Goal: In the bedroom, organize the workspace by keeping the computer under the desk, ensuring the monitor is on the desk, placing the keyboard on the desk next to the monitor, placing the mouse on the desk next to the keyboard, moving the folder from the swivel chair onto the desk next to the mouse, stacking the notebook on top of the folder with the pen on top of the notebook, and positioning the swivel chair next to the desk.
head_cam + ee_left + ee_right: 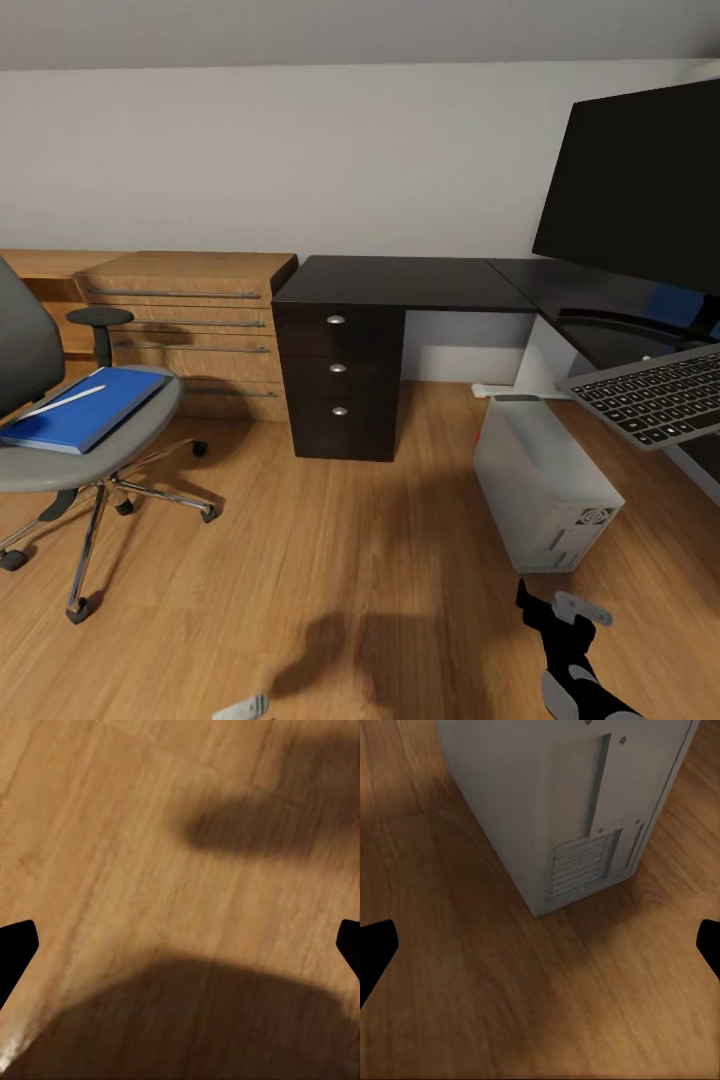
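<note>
Nearest, low over the wooden plank floor point(330, 560), the right hand point(540, 945) has its fingers spread wide with nothing between them, pointed at the light grey box-shaped computer tower point(542, 480). The left hand point(180, 945) is likewise wide open and holds nothing, with bare floor beneath it.

The tower stands on the floor just beside the long black L-shaped tabletop point(410, 280), near its edge, not clearly beneath it, so I judge that step unfinished. The flat black keyboard with dark keys point(655, 395) hovers tilted above the tabletop's near edge in front of the wide black flat-screen monitor point(640, 190), so only the monitor looks settled (no mouse can be made out).

Further left, the grey swivel office chair with black armrests and chrome star base point(70, 440) stands well apart from the tabletop. On its seat lies the thin bright blue folder point(85, 408) with the slim whitish pen point(65, 402) on top. I cannot make out a notebook. Folder, stack and chair remain to be moved.
</note>
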Controlling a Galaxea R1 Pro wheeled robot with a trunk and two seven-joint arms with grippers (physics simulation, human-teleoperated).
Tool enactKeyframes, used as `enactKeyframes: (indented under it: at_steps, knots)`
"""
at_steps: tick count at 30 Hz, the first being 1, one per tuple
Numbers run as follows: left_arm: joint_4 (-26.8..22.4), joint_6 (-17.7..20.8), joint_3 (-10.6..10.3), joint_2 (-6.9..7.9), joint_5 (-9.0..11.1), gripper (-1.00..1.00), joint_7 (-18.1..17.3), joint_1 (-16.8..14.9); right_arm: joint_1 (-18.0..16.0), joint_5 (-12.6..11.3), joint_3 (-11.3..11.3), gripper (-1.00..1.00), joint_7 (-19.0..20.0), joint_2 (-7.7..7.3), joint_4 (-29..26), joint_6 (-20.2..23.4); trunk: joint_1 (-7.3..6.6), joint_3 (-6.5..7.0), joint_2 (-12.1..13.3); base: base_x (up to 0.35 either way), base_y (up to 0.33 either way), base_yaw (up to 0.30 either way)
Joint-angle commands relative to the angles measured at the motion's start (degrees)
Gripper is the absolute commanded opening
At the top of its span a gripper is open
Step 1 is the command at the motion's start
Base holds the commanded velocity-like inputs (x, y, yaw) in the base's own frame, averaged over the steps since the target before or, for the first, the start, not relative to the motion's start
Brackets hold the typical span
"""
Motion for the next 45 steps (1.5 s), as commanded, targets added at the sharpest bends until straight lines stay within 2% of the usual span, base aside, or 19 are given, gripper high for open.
enactKeyframes:
  at_steps: [1,12,16,45]
  knots:
    - [0.2,-0.5,-0.1,-0.01,0.3,1.00,0.2,0.0,0.0,-0.6,0.3,1.00,0.0,0.00,0.1,-0.2,-0.01,-0.05,0.0,0.000,0.000,0.000]
    - [-1.3,-3.8,-0.1,0.15,-0.1,1.00,0.4,0.0,0.0,-0.7,0.3,1.00,0.0,0.20,0.3,-0.3,-0.01,0.01,0.0,0.000,0.000,-0.069]
    - [-3.3,-3.8,-0.2,0.16,-0.1,1.00,0.5,0.0,0.0,-0.7,0.3,1.00,0.0,0.17,0.3,-0.3,-0.01,0.07,0.0,0.000,0.000,-0.230]
    - [-9.1,-3.6,-0.6,0.47,-0.2,1.00,1.1,0.0,0.0,-0.7,0.3,1.00,-0.1,0.19,0.3,-0.4,-0.01,0.12,0.0,0.000,0.000,-0.263]
